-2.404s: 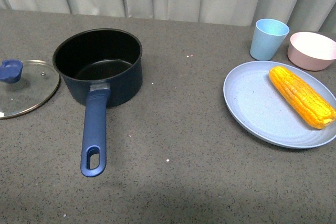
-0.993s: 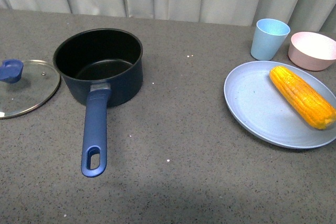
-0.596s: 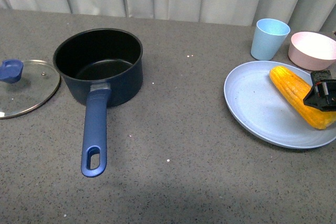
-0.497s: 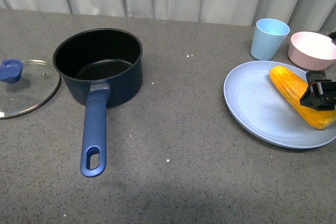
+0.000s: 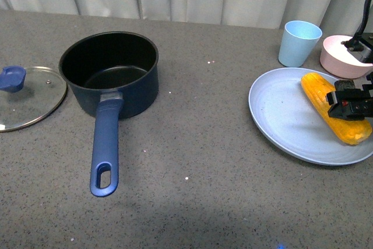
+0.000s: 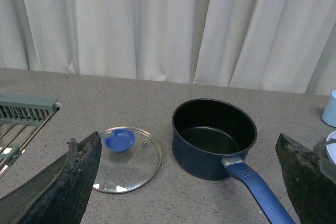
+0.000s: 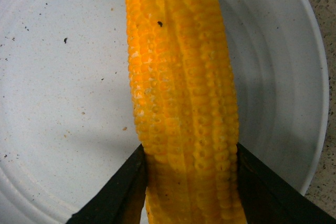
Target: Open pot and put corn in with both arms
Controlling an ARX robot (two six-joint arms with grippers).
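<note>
The navy pot (image 5: 111, 74) stands open on the grey table, its long handle (image 5: 105, 147) pointing toward me; it also shows in the left wrist view (image 6: 214, 137). The yellow corn (image 5: 332, 106) lies on a pale blue plate (image 5: 285, 115) at the right. My right gripper (image 5: 349, 102) is shut on the corn across its middle; in the right wrist view both black fingers (image 7: 118, 190) press the cob (image 7: 181, 93) from each side. My left gripper (image 6: 191, 182) is open and empty, above and in front of the pot. It does not show in the front view.
The glass lid with a blue knob (image 5: 26, 94) lies on the table left of the pot. A light blue cup (image 5: 299, 43) and a pink bowl (image 5: 344, 56) stand behind the plate. A dish rack (image 6: 21, 124) shows in the left wrist view. Curtains hang behind.
My right gripper came into view from the right, moved over the plate and closed on the corn. The pot and lid have not moved.
</note>
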